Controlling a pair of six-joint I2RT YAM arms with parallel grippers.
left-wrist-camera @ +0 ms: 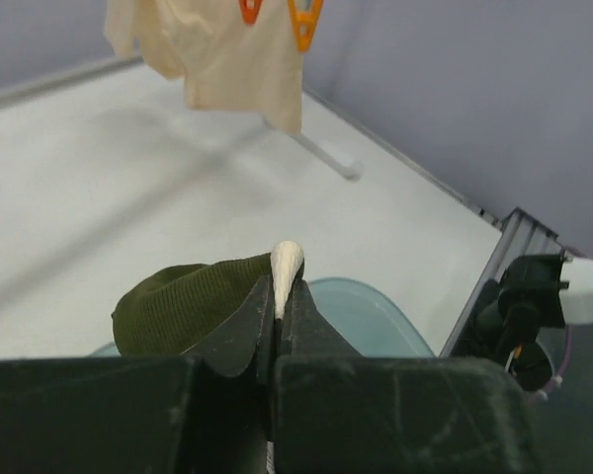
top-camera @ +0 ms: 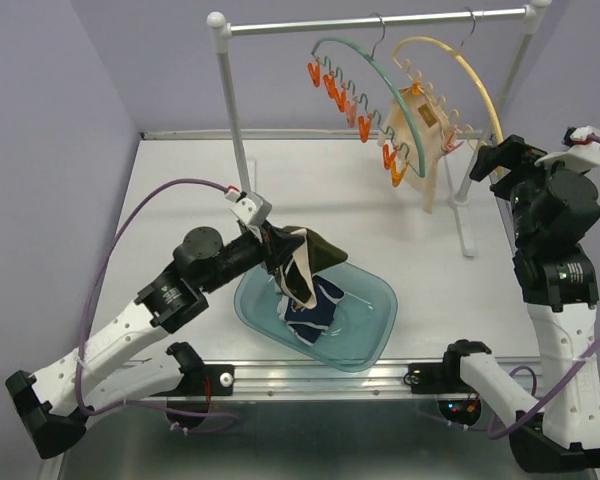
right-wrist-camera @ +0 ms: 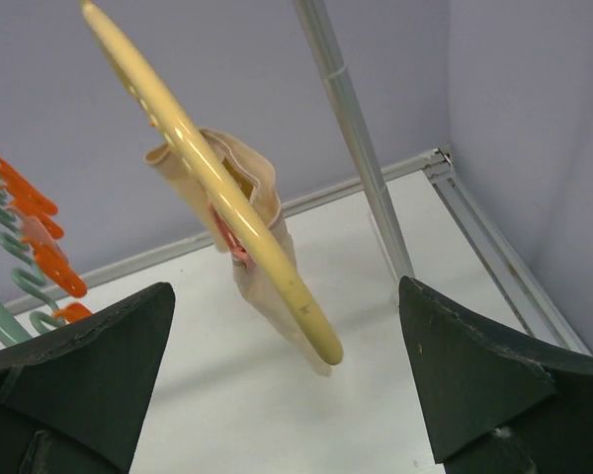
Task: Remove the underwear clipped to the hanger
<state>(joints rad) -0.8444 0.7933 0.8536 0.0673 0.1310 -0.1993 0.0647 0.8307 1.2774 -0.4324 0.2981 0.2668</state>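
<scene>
Over the white table [top-camera: 180, 200], olive brief [top-camera: 320, 245] hanging long-axis-down from closed left gripper [left-wrist-camera: 280, 314]; right gripper [top-camera: 488, 160] spread wide, empty.

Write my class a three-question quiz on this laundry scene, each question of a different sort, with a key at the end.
1. Fill in: the navy underwear lies in the ____.
2. True or false: the beige underwear hangs clipped to the yellow hanger.
3. What does the left claw grip? A) navy underwear B) olive underwear C) beige underwear

Key: 1 tub; 2 true; 3 B.
</scene>
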